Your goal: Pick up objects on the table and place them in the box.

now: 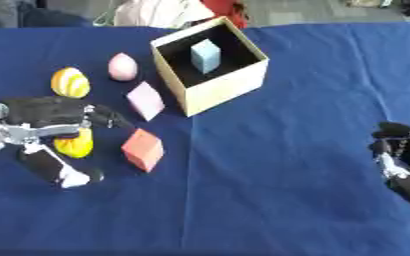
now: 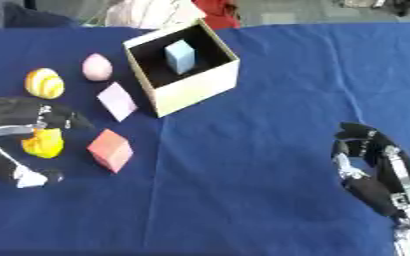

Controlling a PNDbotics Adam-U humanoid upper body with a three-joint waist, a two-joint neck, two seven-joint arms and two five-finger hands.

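An open cardboard box [image 1: 222, 90] stands at the back centre with a light blue block [image 1: 206, 56] inside. Left of it lie a pink egg [image 1: 123, 66], a yellow striped egg [image 1: 70, 82] and a pale pink cube [image 1: 145, 100]. Nearer me sits a salmon cube [image 1: 143, 149]. My left hand [image 1: 38, 111] is at the left edge, open. Its fingers stretch above a small yellow object [image 1: 75, 145] and its thumb [image 1: 55, 170] lies below, apart from it. My right hand [image 2: 370, 192] hovers open at the lower right, fingers up, holding nothing.
A blue cloth [image 1: 287, 175] covers the whole table. The salmon cube lies just right of my left hand's fingertips. Beyond the far edge, behind the box, are white and red things [image 1: 182, 10].
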